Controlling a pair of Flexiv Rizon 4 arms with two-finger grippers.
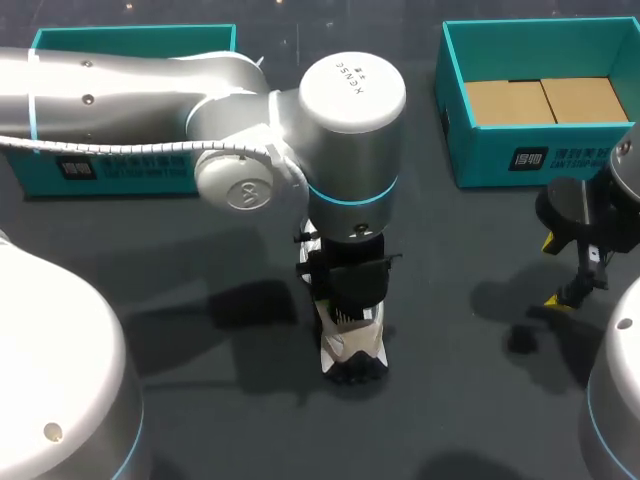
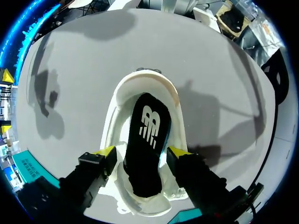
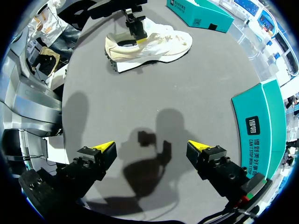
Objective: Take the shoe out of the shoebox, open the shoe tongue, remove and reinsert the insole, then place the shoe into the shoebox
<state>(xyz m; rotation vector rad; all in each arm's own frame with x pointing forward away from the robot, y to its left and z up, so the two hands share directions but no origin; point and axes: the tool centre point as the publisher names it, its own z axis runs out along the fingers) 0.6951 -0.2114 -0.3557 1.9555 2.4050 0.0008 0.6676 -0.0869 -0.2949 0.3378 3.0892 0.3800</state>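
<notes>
A cream-white shoe [image 1: 352, 350] lies in the middle of the table with its heel toward the near edge. In the left wrist view a black insole [image 2: 148, 116] rests inside the shoe [image 2: 145, 81]. My left gripper [image 2: 141, 151] hangs right over the shoe's opening, its fingers open on either side of the insole's middle, and in the head view it [image 1: 350, 285] hides the shoe's middle. My right gripper [image 3: 152, 147] stands open over bare table at the right [image 1: 552, 270], well away from the shoe [image 3: 149, 44].
A teal shoebox [image 1: 540, 150] with brown cardboard inside stands at the back right. A second teal box part [image 1: 130, 40] sits at the back left, partly behind my left arm. One teal box wall [image 3: 261, 126] is close beside my right gripper.
</notes>
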